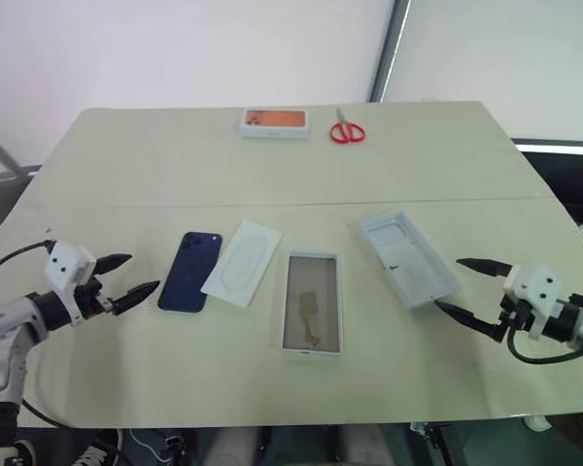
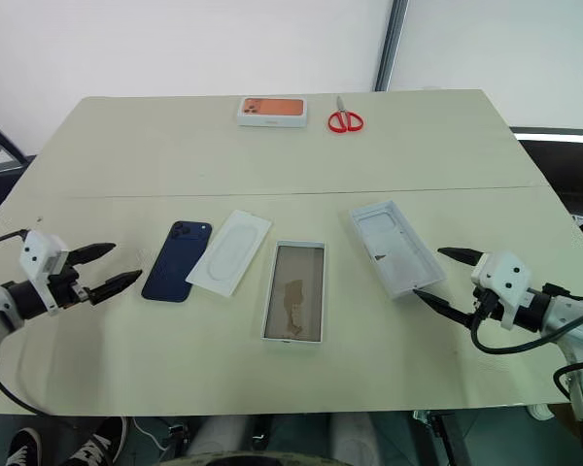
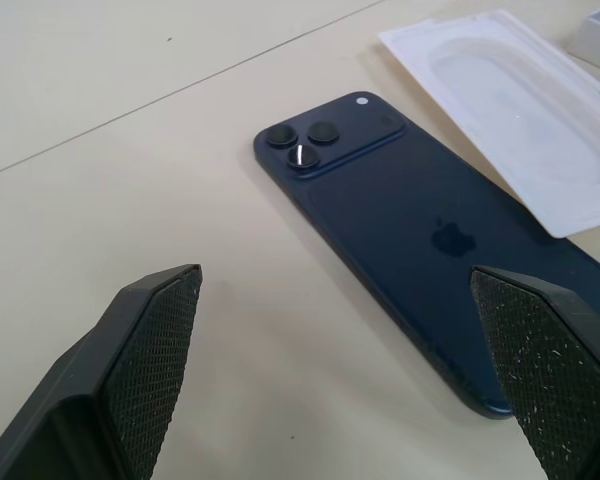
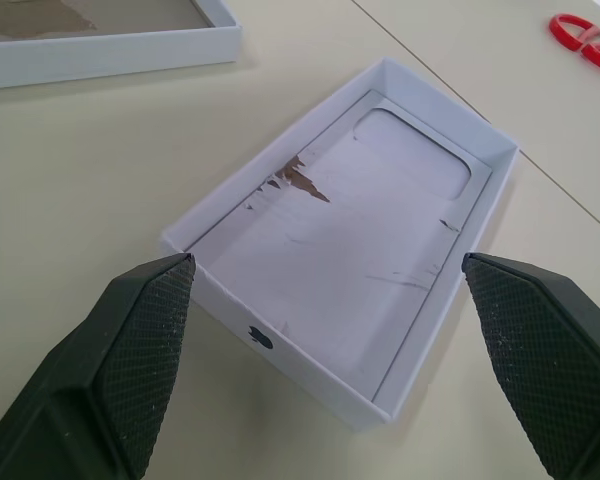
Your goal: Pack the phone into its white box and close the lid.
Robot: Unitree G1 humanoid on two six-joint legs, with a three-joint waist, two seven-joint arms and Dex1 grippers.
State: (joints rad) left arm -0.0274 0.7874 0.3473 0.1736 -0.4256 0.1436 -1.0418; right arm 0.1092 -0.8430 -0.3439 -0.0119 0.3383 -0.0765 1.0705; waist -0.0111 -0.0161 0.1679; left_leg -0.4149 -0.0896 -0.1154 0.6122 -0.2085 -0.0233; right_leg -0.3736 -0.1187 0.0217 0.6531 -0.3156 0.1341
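The dark navy phone (image 1: 190,272) lies face down on the table, camera cluster at its far end. My left gripper (image 1: 143,272) hovers open just left of it, fingers pointing at the phone (image 3: 410,230). The white box (image 1: 312,302) sits at the centre with its brownish floor bare. To its right the lid (image 1: 408,258) rests upside down, white underside up. My right gripper (image 1: 448,283) is open beside the lid's near right corner, and the lid (image 4: 350,240) lies between and beyond its fingers.
A flat white card with an oval outline (image 1: 241,263) lies between phone and box, its edge over the phone's right side. A small orange-topped white box (image 1: 274,122) and red scissors (image 1: 347,129) sit at the far edge of the beige table (image 1: 175,165).
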